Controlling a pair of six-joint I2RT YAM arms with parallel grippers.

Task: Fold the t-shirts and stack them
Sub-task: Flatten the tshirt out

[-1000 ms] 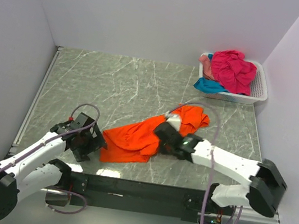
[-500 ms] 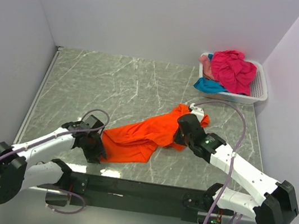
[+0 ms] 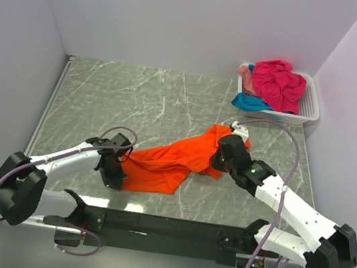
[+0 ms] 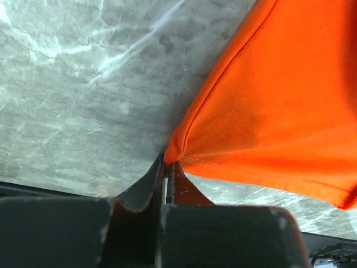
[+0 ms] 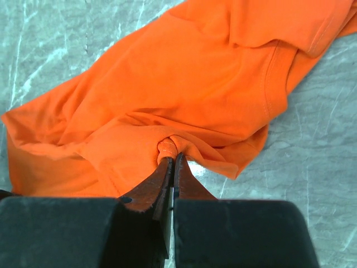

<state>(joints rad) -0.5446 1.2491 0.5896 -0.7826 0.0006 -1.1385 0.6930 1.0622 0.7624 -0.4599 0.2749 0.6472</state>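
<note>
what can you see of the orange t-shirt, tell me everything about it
The orange t-shirt is bright, soft knit cloth with stitched hems. It lies crumpled and unfolded in a slanted band across the near middle of the grey marbled table. The left gripper is shut on a hem corner at its near-left end. The right gripper pinches a small bunched fold toward its far-right end, where more cloth lies heaped.
</note>
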